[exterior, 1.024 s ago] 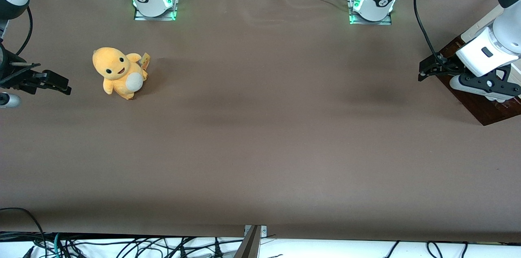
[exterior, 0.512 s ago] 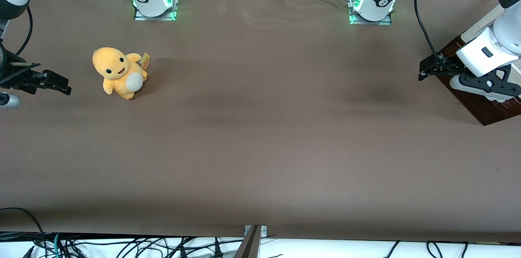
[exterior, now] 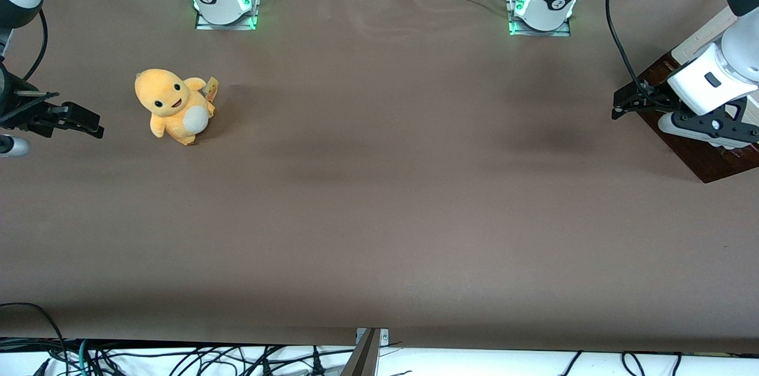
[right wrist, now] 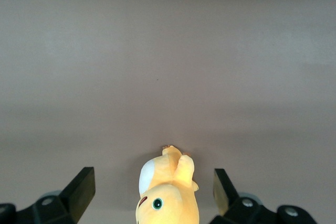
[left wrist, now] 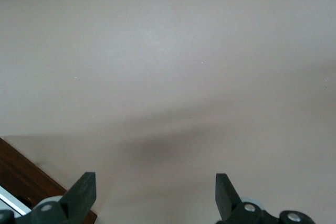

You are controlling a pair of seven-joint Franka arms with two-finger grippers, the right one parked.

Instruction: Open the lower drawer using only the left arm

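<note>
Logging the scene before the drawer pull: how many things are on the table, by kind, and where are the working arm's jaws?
Plush toys: 1, the orange plush.
Drawer units: 1, the drawer.
Total: 2.
The gripper, jaws open, hangs over bare table beside the drawer.

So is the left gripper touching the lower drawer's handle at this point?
Apart. In the left wrist view the gripper is open with only bare table between its fingers; the lower drawer shows just as a dark corner beside one finger, not between them.
</note>
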